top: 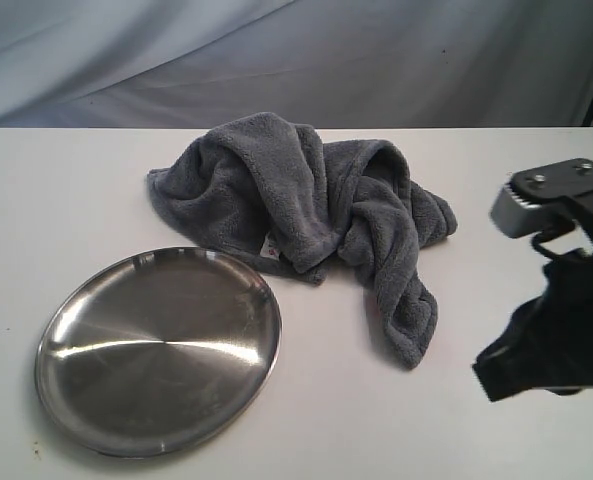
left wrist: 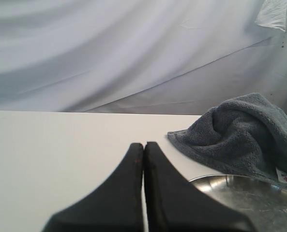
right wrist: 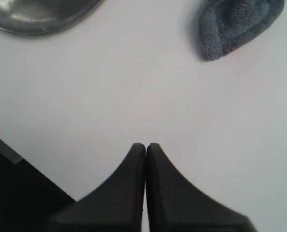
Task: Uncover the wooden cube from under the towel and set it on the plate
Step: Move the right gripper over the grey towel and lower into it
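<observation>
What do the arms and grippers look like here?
The left gripper and right gripper have matte black fingers, broad at the base and curving to narrow tips. The right arm is black, topped by a grey metal block with two screws and a ridged edge.

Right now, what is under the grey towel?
Only the bunched towel itself shows, lying on the white table. No wooden cube is visible in any view; whatever lies beneath the folds is fully covered.
</observation>
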Controlling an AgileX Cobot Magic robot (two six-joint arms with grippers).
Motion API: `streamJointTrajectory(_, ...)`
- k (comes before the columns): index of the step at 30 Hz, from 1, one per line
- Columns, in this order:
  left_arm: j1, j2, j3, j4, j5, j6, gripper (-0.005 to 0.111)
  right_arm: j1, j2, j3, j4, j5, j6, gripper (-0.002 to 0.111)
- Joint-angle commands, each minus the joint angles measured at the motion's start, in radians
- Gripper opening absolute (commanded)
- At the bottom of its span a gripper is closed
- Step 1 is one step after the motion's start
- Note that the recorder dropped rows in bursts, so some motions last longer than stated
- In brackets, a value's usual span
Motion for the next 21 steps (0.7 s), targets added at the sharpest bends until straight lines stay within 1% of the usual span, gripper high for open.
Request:
streamJointTrajectory(1, -0.001, -0.002, 0.004, 0.001, -0.004, -0.001, 0.001, 0.073, 0.171, -0.109, 0.005, -0.015, -0.01, 0.0)
streamJointTrajectory(8, -0.001, -0.002, 0.004, 0.001, -0.004, -0.001, 0.001, 0.208, 0.448, -0.358, -0.007, -0.023, -0.01, 0.0)
streamJointTrajectory(12, -0.001, -0.002, 0.004, 0.001, -0.004, -0.003, 0.001, 0.269, 0.599, -0.535, -0.034, -0.076, -0.01, 0.0)
streamJointTrajectory(15, -0.001, -0.002, 0.004, 0.001, -0.004, -0.003, 0.001, 0.292, 0.701, -0.659, -0.043, -0.108, -0.01, 0.0)
streamJointTrajectory(18, -0.001, -0.002, 0.004, 0.001, -0.004, -0.003, 0.001, 0.292, 0.787, -0.768, -0.05, -0.123, -0.01, 0.0)
streamJointTrajectory(21, -0.001, -0.002, 0.004, 0.001, -0.004, -0.003, 0.001, 0.284, 0.858, -0.851, -0.122, -0.132, -0.005, 0.0)
